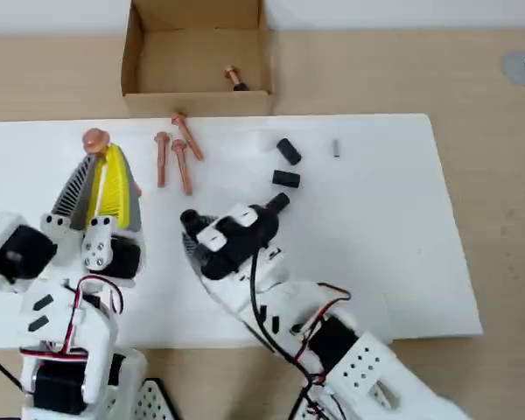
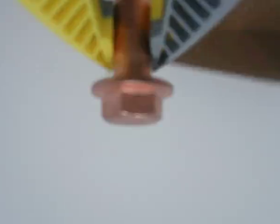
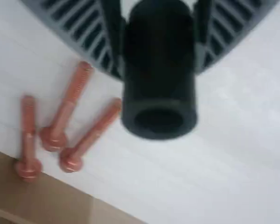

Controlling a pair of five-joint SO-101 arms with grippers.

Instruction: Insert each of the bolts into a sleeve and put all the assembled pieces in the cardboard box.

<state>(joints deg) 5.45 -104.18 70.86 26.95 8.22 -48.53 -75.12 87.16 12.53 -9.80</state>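
The left gripper is clamped on a copper bolt, gripping the shank so that the flanged head sticks out past the fingertips; the right gripper is closed around a black sleeve, whose open bore faces outward from the jaws. In the high view the two held parts are well apart over the white board; the bolt is toward its far left, the sleeve nearer the middle. The step in hand, as I judge it, is mating the pair. The catch is that the head leads out of the left jaws, while the end that must enter the bore sits hidden between the fingers; the bolt probably needs turning or regripping so that its tip is free. Then line up the two axes before closing the gap; go slowly, since a slight tilt could jam the tip on the sleeve's rim. Three loose bolts and three spare sleeves lie on the board short of the cardboard box, which already holds one assembled piece — keep the arms' sweep off them.
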